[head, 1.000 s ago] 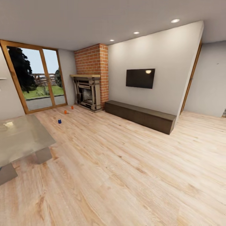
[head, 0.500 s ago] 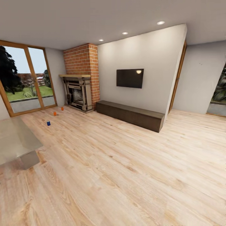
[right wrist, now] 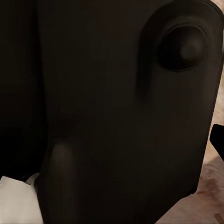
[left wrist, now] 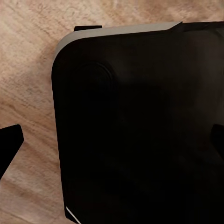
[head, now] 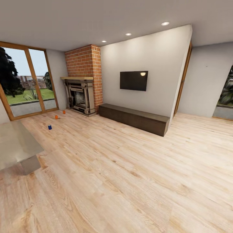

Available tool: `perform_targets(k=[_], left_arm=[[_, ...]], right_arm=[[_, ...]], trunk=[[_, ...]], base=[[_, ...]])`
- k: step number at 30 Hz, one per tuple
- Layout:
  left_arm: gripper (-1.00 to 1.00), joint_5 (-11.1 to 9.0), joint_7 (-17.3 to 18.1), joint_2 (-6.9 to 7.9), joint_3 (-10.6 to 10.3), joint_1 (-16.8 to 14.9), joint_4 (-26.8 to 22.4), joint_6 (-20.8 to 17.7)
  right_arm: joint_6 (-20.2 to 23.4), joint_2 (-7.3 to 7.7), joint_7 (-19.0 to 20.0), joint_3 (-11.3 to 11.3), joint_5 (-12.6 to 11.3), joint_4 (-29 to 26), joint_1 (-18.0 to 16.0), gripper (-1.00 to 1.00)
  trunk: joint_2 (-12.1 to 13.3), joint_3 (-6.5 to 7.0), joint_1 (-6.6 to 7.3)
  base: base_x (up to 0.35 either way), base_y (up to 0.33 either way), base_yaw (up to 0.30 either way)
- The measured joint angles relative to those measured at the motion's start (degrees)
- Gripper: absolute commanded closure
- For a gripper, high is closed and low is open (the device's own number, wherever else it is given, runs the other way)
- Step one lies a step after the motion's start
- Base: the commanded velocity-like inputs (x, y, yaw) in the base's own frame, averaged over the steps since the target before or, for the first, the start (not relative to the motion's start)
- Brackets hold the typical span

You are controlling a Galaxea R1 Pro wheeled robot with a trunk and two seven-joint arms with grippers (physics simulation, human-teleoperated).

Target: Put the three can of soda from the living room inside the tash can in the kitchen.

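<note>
Orange cans and a blue can upright on the far left plank floor, near the fireplace. Left claw fingertips wide apart over the dark base; right claw's state impossible to tell.

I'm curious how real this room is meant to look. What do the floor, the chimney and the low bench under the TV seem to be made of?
The floor looks like light wood planks with a matte finish, showing grain and seams. The chimney looks like red brick, with pale mortar lines. The low bench seems to be dark brown wood or laminate; its surface is too plain to tell which.
</note>
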State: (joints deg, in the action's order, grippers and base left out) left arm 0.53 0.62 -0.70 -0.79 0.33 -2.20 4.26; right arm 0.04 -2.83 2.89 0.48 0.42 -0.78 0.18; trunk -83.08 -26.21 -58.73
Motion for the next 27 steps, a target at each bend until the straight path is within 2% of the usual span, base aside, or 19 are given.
perform_targets(k=[21, 27], left_arm=[[-1.00, 0.0, 0.1, 0.04, 0.0, -0.1, 0.0, 0.0], [-1.00, 0.0, 0.1, 0.06, 0.0, -0.1, 0.0, 0.0]], right_arm=[[0.1, -0.03, 0.0, -0.2, 0.0, -0.2, -0.3, -1.00], [0.6, 0.18, 0.0, -0.4, -0.4, -0.2, -2.4, -1.00]], trunk=[[0.0, 0.00, 0.00], [0.0, 0.00, 0.00]], base=[[0.000, 0.000, 0.000], [0.000, 0.000, 0.000]])
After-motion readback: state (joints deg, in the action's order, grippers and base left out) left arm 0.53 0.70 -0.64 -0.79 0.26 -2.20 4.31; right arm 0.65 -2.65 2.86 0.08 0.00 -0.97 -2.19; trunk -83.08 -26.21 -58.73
